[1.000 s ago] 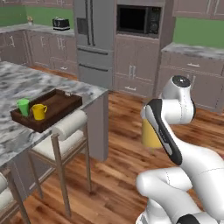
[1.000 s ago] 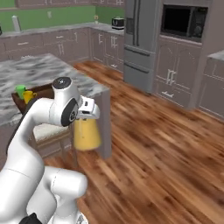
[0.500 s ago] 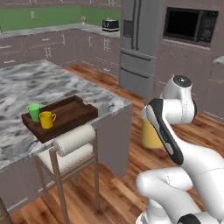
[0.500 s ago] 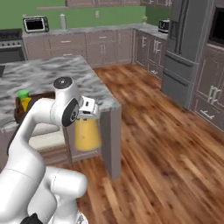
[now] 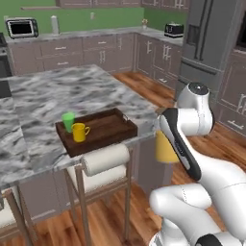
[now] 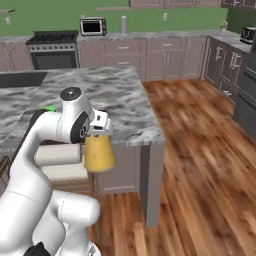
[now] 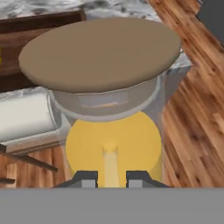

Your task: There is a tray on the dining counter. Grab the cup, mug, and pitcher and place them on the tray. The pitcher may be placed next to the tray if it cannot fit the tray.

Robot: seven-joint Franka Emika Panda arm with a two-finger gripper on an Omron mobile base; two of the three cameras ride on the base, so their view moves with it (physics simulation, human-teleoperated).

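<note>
We grip the pitcher in our gripper, off the counter's 4 o'clock edge. Cup and mug fill the tray's 9 o'clock end; we should lift over the rim, lowering upright at 3 o'clock

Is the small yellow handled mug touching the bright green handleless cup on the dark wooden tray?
Cannot tell. In the left base view the mug overlaps the cup on the tray; no gap shows, nor plain contact.
</note>
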